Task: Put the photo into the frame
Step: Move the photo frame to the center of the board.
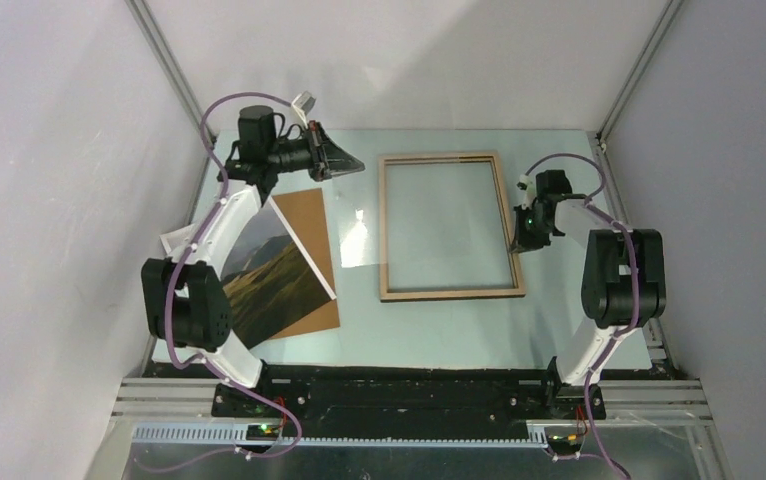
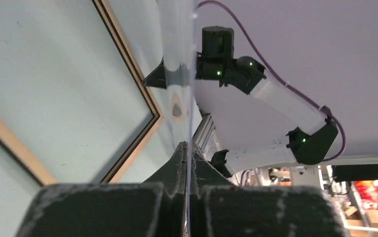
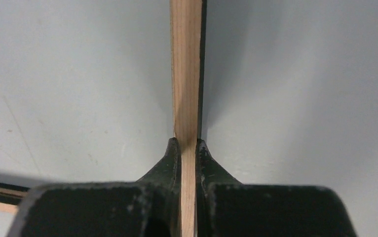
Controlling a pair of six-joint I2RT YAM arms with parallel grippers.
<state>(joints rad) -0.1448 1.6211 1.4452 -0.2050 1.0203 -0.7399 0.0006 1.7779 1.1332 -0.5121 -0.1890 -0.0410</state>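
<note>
The frame (image 1: 449, 293) lies light-wood side up mid-table. My right gripper (image 1: 522, 240) is shut on its right rail; the right wrist view shows the wood rail (image 3: 184, 69) pinched between the jaws of the right gripper (image 3: 187, 144). My left gripper (image 1: 357, 163), at the frame's far left corner, is shut on a clear pane (image 1: 359, 240) that hangs left of the frame. The left wrist view shows the pane (image 2: 177, 49) edge-on in the left gripper (image 2: 189, 148). The photo (image 1: 279, 275) lies face up at the left, partly under my left arm.
A brown hardboard backing panel (image 1: 309, 215) lies under the photo. A white slip (image 1: 174, 240) lies at the table's left edge. Grey walls enclose the table on three sides. The right arm (image 2: 276, 94) shows in the left wrist view, beyond the frame (image 2: 128, 64).
</note>
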